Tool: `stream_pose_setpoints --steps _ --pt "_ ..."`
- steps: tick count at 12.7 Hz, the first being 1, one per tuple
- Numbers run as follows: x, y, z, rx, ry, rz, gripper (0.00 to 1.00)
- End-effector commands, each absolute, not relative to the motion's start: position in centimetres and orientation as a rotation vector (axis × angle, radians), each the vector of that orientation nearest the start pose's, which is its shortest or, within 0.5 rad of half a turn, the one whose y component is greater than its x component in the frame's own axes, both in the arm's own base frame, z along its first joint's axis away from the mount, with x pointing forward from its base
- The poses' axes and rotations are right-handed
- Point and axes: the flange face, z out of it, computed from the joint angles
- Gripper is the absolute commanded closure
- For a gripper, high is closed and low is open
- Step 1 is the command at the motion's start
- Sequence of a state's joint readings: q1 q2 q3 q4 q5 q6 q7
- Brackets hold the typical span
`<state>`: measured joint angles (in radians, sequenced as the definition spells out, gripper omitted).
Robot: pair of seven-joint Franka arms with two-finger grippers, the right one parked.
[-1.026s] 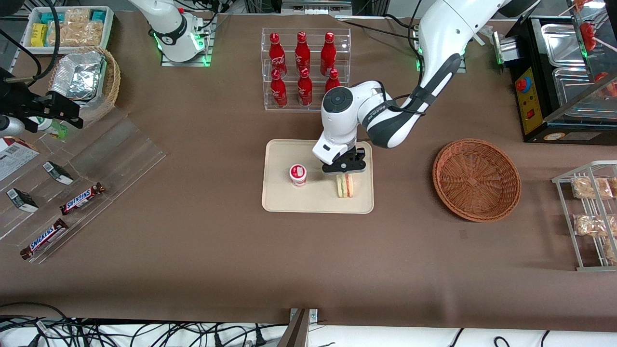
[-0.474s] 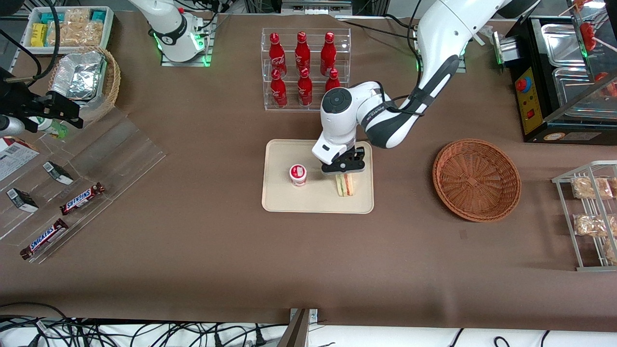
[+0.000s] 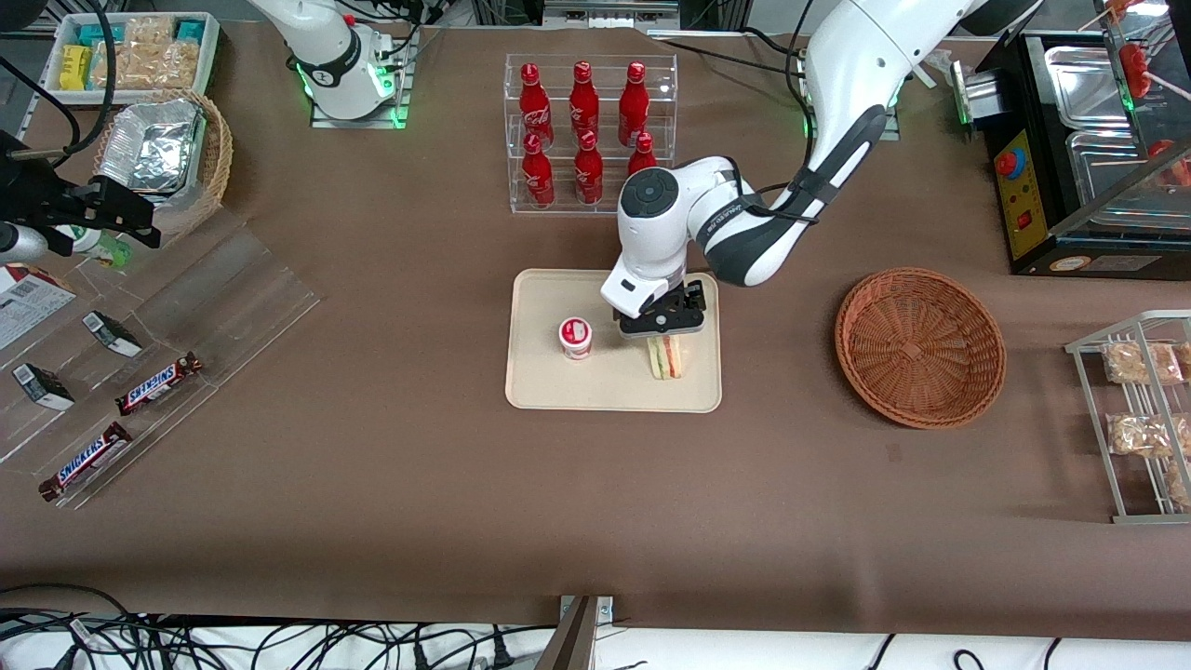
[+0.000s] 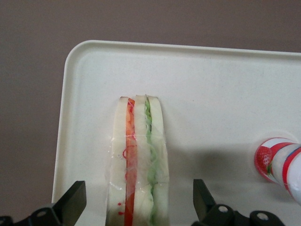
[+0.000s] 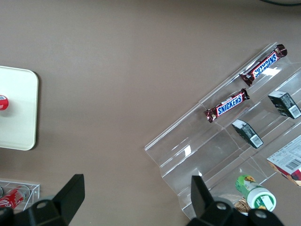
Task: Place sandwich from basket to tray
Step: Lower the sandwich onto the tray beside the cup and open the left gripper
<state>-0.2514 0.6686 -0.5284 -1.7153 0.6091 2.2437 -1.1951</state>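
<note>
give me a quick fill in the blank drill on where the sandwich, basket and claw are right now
1. The sandwich stands on its edge on the ____.
2. The reddish-brown woven basket holds ____.
3. The claw hangs right above the sandwich with its fingers ____, clear of the wrap.
4. Beside the sandwich on the tray stands a small red-and-white ____.

Missing words: tray; nothing; open; cup

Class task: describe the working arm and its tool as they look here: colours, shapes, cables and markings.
The left arm has glossy white rounded shells, dark grey joint bands, a black round cap, a black cable alongside and a green-lit base. Its tool, above the sandwich on the tray, is black with two open black fingers.
</note>
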Motion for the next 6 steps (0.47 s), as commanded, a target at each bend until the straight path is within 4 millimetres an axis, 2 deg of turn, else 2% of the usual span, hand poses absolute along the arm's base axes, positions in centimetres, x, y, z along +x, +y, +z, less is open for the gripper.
stream_pose_setpoints --steps 1,2,6 --pt "50.7 -44.0 27.3 -3.038 -0.242 -0.199 0.00" --pt "51.0 -43.6 28.4 -3.021 -0.258 -0.188 0.00" --pt "54.0 -41.8 36.2 -3.003 -0.426 -0.214 0.00"
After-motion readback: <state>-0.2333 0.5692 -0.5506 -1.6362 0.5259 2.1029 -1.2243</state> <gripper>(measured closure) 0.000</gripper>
